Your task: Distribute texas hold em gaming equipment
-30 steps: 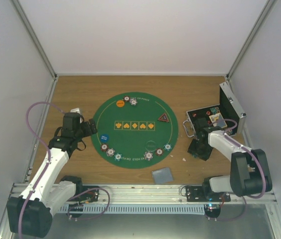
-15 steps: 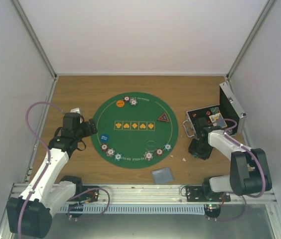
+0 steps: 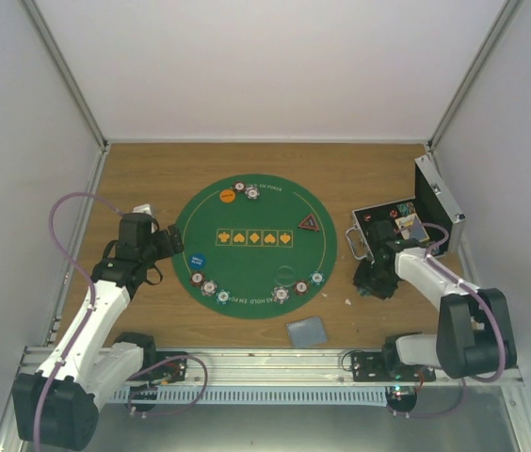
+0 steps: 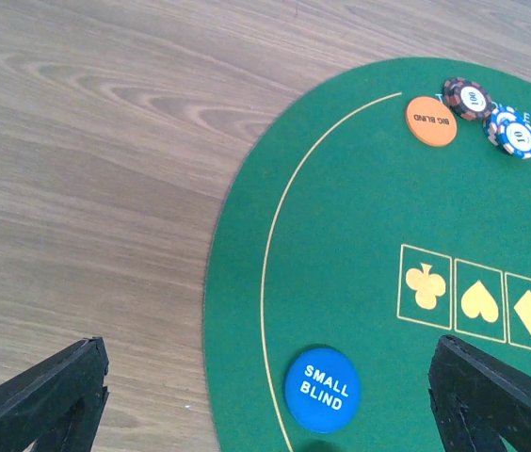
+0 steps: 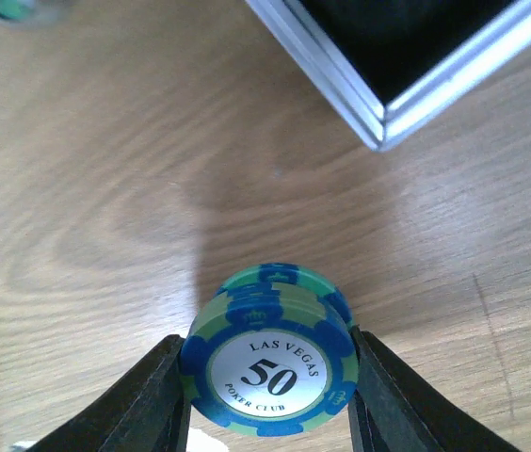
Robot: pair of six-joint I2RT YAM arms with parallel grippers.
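right jaws grip teal chips (image 5: 267, 377), two or more | left jaws wide | one blue disc (image 4: 322, 389)

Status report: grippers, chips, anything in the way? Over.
Left gripper open, over mat edge. Right gripper shut on teal chip stack, above table by metal case. Nothing seen blocking.
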